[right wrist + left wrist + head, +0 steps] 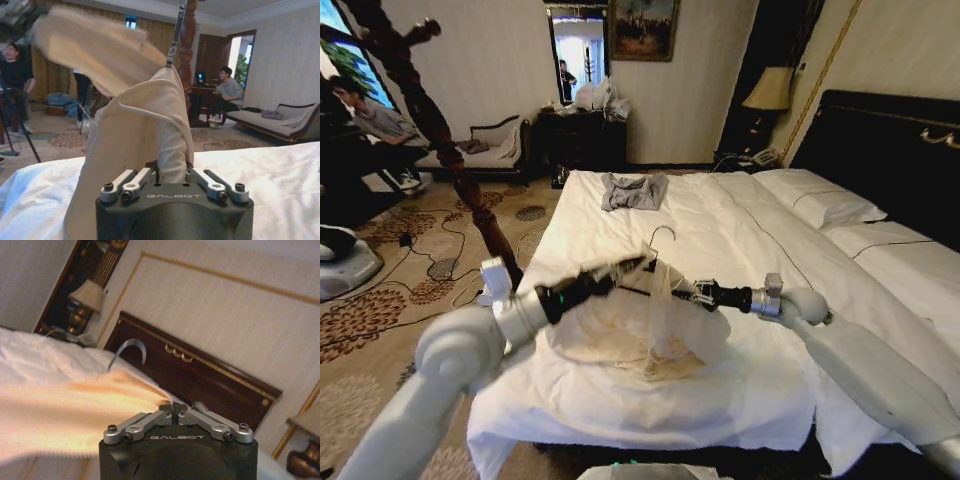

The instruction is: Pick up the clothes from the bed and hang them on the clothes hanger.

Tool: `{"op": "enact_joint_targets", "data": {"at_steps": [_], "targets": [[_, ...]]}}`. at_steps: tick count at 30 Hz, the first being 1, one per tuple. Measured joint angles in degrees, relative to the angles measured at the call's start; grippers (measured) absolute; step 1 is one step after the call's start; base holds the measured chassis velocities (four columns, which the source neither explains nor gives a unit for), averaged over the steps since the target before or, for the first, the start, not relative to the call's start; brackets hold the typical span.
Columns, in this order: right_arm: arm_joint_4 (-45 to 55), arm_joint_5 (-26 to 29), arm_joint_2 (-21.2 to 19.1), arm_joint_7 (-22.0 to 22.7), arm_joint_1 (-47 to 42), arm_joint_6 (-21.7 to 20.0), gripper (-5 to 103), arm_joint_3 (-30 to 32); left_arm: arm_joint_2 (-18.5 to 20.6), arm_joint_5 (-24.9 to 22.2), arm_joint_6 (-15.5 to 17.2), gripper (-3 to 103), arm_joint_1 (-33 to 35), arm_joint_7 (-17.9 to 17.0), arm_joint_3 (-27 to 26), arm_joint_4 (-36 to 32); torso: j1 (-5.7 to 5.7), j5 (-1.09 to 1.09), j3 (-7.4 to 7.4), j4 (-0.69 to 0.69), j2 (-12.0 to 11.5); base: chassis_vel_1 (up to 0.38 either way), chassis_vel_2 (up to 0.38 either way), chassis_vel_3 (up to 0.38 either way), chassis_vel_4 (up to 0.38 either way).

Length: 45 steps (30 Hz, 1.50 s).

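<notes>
The clothes (620,325), a pale cream-yellow shirt, are partly lifted off the bed (740,240) near its foot. The rest of the shirt is bunched on the white sheet. The clothes hanger's silver hook (662,240) sticks up above the raised fabric, and the fabric covers most of its black frame. My left gripper (636,268) is shut on the shirt's upper edge (150,385), just beside the hook (128,351). My right gripper (686,292) comes in from the other side and is shut on a fold of the shirt (150,125), below the hook wire (175,35).
A smaller grey garment (633,190) lies farther up the bed. White pillows (820,200) rest against the black headboard (890,140). A tall dark wooden coat stand (430,110) rises off the bed's left side, over patterned carpet with cables.
</notes>
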Motion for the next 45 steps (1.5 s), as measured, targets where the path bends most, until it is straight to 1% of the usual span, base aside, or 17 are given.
{"op": "enact_joint_targets", "data": {"at_steps": [4, 8, 10, 14, 18, 21, 22, 26, 27, 30, 32, 33, 38, 41, 42, 43, 45], "targets": [[-0.11, 0.54, -1.15, -0.13, -0.17, 0.77, 19, 0.32, -0.22, 1.58, -0.1, 0, 2.74, 0.42, -2.21, -0.41, -0.01, 0.01, 0.0, -0.02, 0.0, 0.0, 0.0, 0.0, 0.0], [0.53, 0.28, -2.15, -0.73, -1.31, 1.42, 19, 0.72, -0.57, 0.97, -0.76, 0, 0.91, 0.36, -5.38, 0.48, 0.0, 0.01, 0.0, -0.02, 0.0, 0.0, 0.0, 0.0, 0.0], [0.73, -0.66, -3.09, -1.2, -2.35, 1.94, 19, 1.47, -0.53, -0.07, -1.09, 0, -0.87, 0.29, -9.05, 2.71, 0.0, 0.01, 0.0, -0.04, 0.0, 0.0, 0.0, 0.0, 0.0], [1.06, -1.05, -4.71, -1.9, -3.37, 2.68, 19, 2.29, -0.23, -1.05, -1.31, 0, -0.89, 0.32, -11.99, 4.47, 0.01, 0.01, 0.01, -0.03, 0.0, 0.0, 0.0, 0.0, 0.0], [1.55, -1.58, -5.77, -1.79, -3.87, 2.88, 19, 2.64, -0.15, -0.14, -1.28, 0, 1.51, 1.25, -11.66, 2.96, 0.01, 0.0, 0.01, -0.03, 0.0, 0.0, 0.0, 0.0, 0.0], [2.13, -2.51, -5.89, 0.65, -3.78, 2.23, 19, 2.73, -0.06, 3.75, -0.47, 0, 5.34, 3.28, -9.14, 0.25, 0.0, 0.02, 0.0, -0.01, 0.0, 0.0, 0.0, 0.0, 0.0], [2.13, -2.51, -5.89, 0.65, -3.78, 2.23, 19, 2.73, -0.06, 3.75, -0.47, 0, 5.34, 3.28, -9.14, 0.25, 0.0, 0.02, 0.0, -0.01, 0.0, 0.0, 0.0, 0.0, 0.0], [3.04, -1.53, -5.52, 6.52, -2.97, 1.27, 19, 2.64, 1.11, 7.2, 0.58, 0, 10.57, 4.84, -8.43, 0.09, 0.0, 0.01, 0.01, -0.01, -0.01, 0.0, 0.0, 0.0, 0.0], [3.04, -1.53, -5.52, 6.52, -2.97, 1.27, 19, 2.64, 1.11, 7.2, 0.58, 0, 10.57, 4.84, -8.43, 0.09, 0.0, 0.01, 0.01, -0.01, -0.01, 0.0, 0.0, 0.0, 0.0], [3.24, 2.35, -5.05, 9.76, -1.29, 1.18, 19, 2.87, 1.61, 9.81, 0.97, 0, 14.77, 5.06, -8.49, 0.09, 0.01, 0.02, 0.01, -0.01, 0.0, 0.0, 0.0, 0.0, 0.0], [3.15, 4.21, -5.01, 10.11, 0.0, 1.17, 19, 3.44, 1.46, 11.89, 0.99, 0, 16.07, 5.28, -8.62, 0.09, 0.01, 0.0, 0.01, 0.0, 0.0, 0.0, 0.0, 0.0, 0.0], [3.15, 4.21, -5.01, 10.11, 0.0, 1.17, 19, 3.44, 1.46, 11.89, 0.99, 0, 16.07, 5.28, -8.62, 0.09, 0.01, 0.0, 0.01, 0.0, 0.0, 0.0, 0.0, 0.0, 0.0], [3.55, 6.55, -6.35, 8.16, 0.23, 1.33, 19, 4.45, 0.78, 12.97, 0.71, 0, 14.73, 5.36, -10.29, 0.06, 0.01, 0.0, 0.01, -0.02, 0.0, 0.0, 0.0, 0.0, 0.0], [4.08, 6.1, -7.5, 4.93, -1.24, 2.12, 19, 4.86, 0.51, 12.74, 0.31, 0, 11.86, 5.32, -11.61, 0.04, 0.01, 0.0, 0.01, -0.04, 0.0, 0.0, 0.0, 0.0, 0.0], [4.1, 5.19, -7.89, 2.61, -1.88, 2.55, 19, 5.05, 0.49, 12.54, 0.13, 0, 10.29, 5.32, -12.36, 0.42, 0.01, 0.02, 0.01, -0.04, 0.0, 0.0, 0.0, 0.0, 0.0], [4.1, 5.19, -7.89, 2.61, -1.88, 2.55, 19, 5.05, 0.49, 12.54, 0.13, 0, 10.29, 5.32, -12.36, 0.42, 0.01, 0.02, 0.01, -0.04, 0.0, 0.0, 0.0, 0.0, 0.0], [3.64, 3.42, -8.14, -1.11, -2.23, 3.42, 19, 5.52, 0.6, 12.29, -0.05, 0, 8.6, 5.28, -13.73, 1.69, 0.01, 0.01, 0.01, -0.04, 0.0, 0.0, 0.0, 0.0, 0.0]]}}
